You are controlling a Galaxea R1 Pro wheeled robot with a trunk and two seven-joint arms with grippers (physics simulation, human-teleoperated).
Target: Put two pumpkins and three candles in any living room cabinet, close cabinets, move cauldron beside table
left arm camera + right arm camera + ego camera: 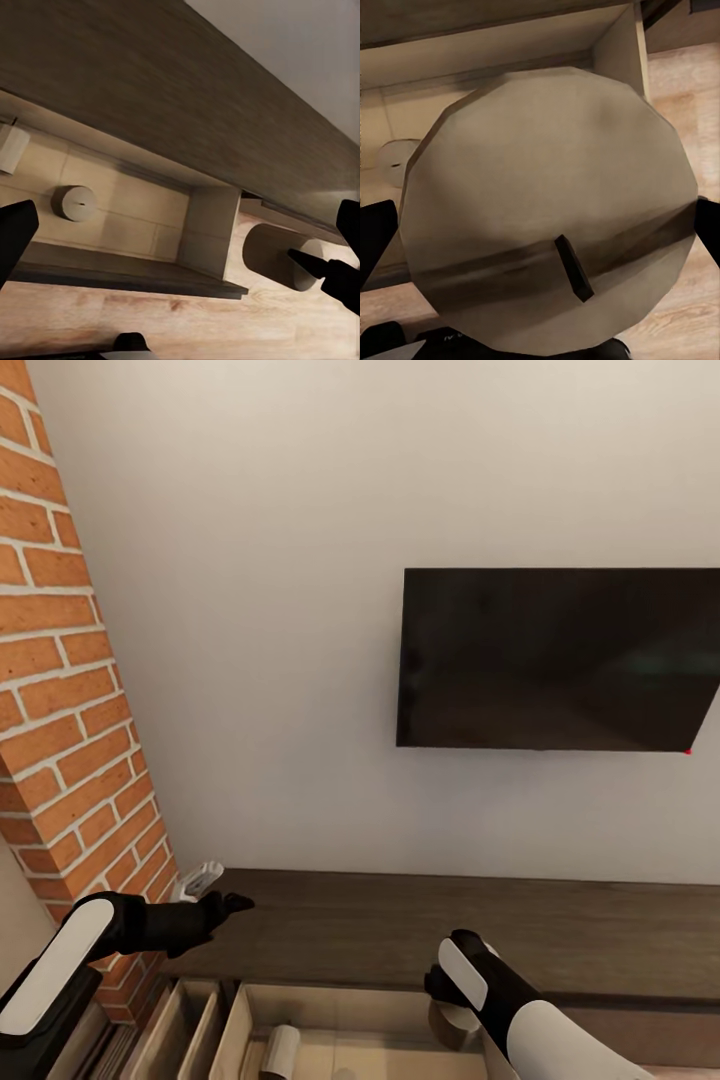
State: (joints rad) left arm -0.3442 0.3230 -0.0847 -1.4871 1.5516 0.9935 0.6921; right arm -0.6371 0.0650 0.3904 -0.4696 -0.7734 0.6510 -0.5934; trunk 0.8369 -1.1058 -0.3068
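Right claw (540, 330) clamps pale beige wax candle with dark wick (547, 217) over open compartment of long low dark-brown wood cabinet (420, 920); two candles already inside (73, 202). Operator should lower candle into free right space, then release. Left claw (235, 905) empty, spread wide

television (560, 658): right side cut off by head view's edge | right claw (452, 1000): hidden behind its forearm | candle (280, 1050) in open cabinet (400, 925): cut by bottom edge | held candle (547, 217): hides cabinet interior
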